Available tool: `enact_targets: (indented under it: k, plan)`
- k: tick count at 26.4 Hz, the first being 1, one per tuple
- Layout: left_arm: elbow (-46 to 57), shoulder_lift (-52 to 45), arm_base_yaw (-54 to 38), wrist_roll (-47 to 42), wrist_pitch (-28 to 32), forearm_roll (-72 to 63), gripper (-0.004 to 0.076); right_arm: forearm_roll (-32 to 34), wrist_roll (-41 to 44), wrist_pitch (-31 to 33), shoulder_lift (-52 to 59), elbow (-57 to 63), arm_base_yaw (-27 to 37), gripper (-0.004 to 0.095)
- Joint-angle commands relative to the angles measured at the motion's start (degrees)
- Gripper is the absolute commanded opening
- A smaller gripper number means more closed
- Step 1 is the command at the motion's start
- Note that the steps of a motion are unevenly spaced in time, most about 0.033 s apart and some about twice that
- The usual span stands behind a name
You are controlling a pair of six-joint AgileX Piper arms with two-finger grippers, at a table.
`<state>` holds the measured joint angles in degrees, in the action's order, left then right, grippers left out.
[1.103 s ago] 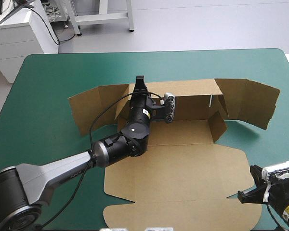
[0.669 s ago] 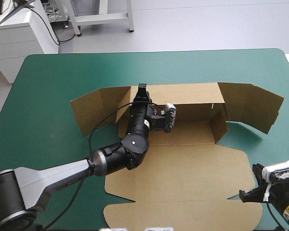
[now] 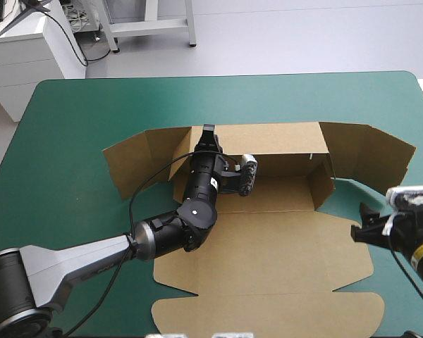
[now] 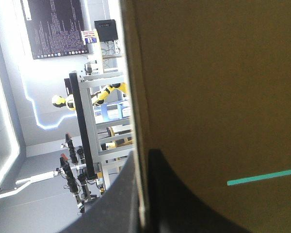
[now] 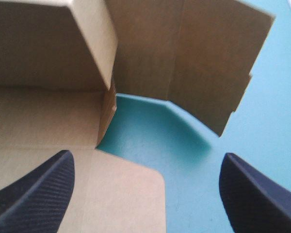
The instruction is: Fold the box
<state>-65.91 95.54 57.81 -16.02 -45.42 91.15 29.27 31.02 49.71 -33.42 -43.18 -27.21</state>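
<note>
Seen from above, the box [image 3: 268, 253] lies in the middle of the table [image 3: 63, 120]. It is a cut sheet of plain brown board, matt and creased along its fold lines, resting on the teal-green cover. Its long back wall stands up toward the table's far edge. A short wall is raised at each end of the floor, and a wing of board splays outward beyond each one. The wing toward the right edge is the larger and bends in two panels. The lid lies flat toward the near edge, a broad panel with rounded corners and a narrower strip past its last crease. The left arm reaches across the lid and the floor of the box. The left gripper [image 3: 209, 139] sits at the top of the back wall, near its left end. The right gripper [image 3: 359, 231] hangs just off the lid's right side, near the table's right edge and apart from the board.

Along the left wrist, a dull brown face of board fills most of what lies ahead, with its cut edge running straight up from the gripper. The black fingers [image 4: 184, 208] are clamped on that wall, one on each side of the sheet and all but together.

Along the right wrist, the black fingers [image 5: 34, 194] stand wide apart, their surface finely woven, with nothing held. Between them lie the lid's rounded corner and bare teal-green cover. Ahead, the right end wall stands upright and the bent wing leans outward.
</note>
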Motion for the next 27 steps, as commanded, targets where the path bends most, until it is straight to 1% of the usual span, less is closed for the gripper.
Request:
enact_targets:
  k: [1,6,10,12,14,16,20,23,27]
  plan:
    - [-0.89,-2.23,0.37,-0.29,-0.1,0.24,-0.0008,6.61,3.28,2.32,-9.94,-12.64,0.22,0.0756]
    - [-0.89,-2.23,0.37,-0.29,-0.1,0.24,-0.0008,4.35,-6.5,8.2,-26.11,-32.05,0.22,0.0725]
    - [-0.89,-2.23,0.37,-0.29,-0.67,0.24,-0.0008,3.1,-11.7,10.01,-32.22,-38.92,1.16,0.0725]
    - [-0.89,-2.23,0.37,-0.29,-0.76,0.24,-0.0008,-2.11,-16.25,10.0,-34.95,-41.94,4.69,0.0724]
    - [-0.89,-2.23,0.37,-0.29,-0.76,0.24,-0.0008,-11.02,-21.98,9.88,-37.18,-44.1,9.85,0.0725]
    - [-0.89,-2.23,0.37,-0.29,-0.76,0.24,-0.0008,-20.36,-28.57,9.37,-39.39,-45.8,16.56,0.0724]
    - [-0.89,-2.23,0.37,-0.29,-0.76,0.24,-0.0008,-32.66,-35.36,8.76,-42.94,-48.33,28.16,0.0725]
    - [-0.89,-2.23,0.37,-0.29,-0.76,0.47,-0.0008,-37.69,-38.6,10.84,-45.72,-50.97,33.63,0.0725]
    - [-0.89,-2.23,0.37,-0.29,-0.76,0.92,-0.0008,-40.07,-40.69,14.05,-51.05,-55.65,37.57,0.0725]
